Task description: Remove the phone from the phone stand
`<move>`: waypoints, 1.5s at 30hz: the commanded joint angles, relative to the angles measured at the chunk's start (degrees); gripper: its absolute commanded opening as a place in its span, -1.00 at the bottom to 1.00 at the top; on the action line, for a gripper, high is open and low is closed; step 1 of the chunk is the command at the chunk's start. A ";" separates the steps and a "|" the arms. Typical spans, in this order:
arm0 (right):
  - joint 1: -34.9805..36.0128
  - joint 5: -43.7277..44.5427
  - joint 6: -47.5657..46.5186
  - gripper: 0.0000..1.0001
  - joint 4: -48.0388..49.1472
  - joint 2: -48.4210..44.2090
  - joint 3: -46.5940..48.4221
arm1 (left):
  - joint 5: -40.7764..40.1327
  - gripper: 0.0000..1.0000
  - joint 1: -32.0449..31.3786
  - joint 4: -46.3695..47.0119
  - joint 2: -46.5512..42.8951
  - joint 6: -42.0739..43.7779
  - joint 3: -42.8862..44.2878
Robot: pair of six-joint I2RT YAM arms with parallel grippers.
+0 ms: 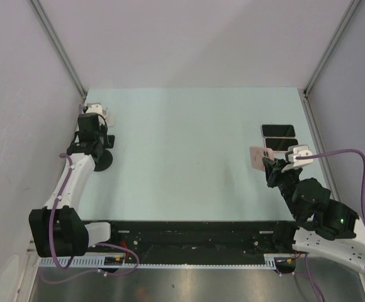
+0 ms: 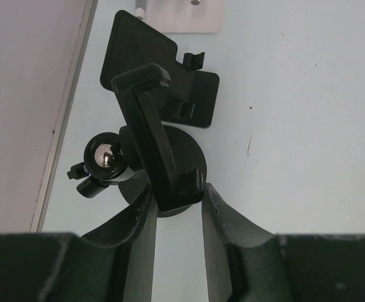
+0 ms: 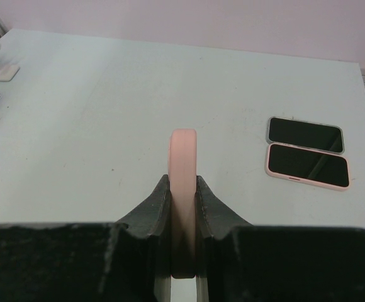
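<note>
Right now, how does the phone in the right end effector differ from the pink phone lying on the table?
Grip: the held phone is clamped between the fingers of the right end effector; the loose pink phone has nothing gripping it.
Pose: the held phone stands on edge, thin side toward the wrist camera; the loose pink phone lies flat on the table, dark screen up.
Shared: both are pink.

**No legible writing in any view**

No lettering, brand, number or sign can be read. The grey-rimmed phone [image 3: 306, 134] and the pink-cased phone [image 3: 308, 166] on the desk [image 1: 189, 157] show dark screens. The edge-on phone [image 3: 183, 189] and the black phone stand [image 2: 160, 126] carry no legible mark.
</note>
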 commanded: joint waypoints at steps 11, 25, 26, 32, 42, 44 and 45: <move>0.41 2.69 -0.84 -1.00 3.79 0.24 0.65 | -6.50 0.06 0.71 1.81 -3.15 2.78 0.32; 0.41 0.58 -0.40 -1.00 6.33 2.09 0.65 | 0.52 0.99 -2.10 0.93 -14.30 1.02 0.85; 0.41 0.32 0.38 -1.00 6.51 2.18 0.65 | 2.36 1.00 -3.67 0.93 -15.28 1.46 0.94; -0.55 -0.91 5.92 -1.00 6.16 5.07 2.32 | 3.87 1.00 -19.49 3.03 -20.64 4.36 0.76; -9.51 -12.13 20.15 -1.00 1.42 12.54 6.01 | 2.03 1.00 -47.76 14.09 -18.72 -1.26 -2.57; -13.99 -15.75 23.92 -1.00 0.98 13.33 6.01 | -1.55 1.00 -52.88 16.91 -16.00 -0.21 -3.72; -15.92 -20.03 25.25 -1.00 0.80 14.21 6.01 | -2.71 1.00 -57.78 19.88 -14.86 1.10 -3.98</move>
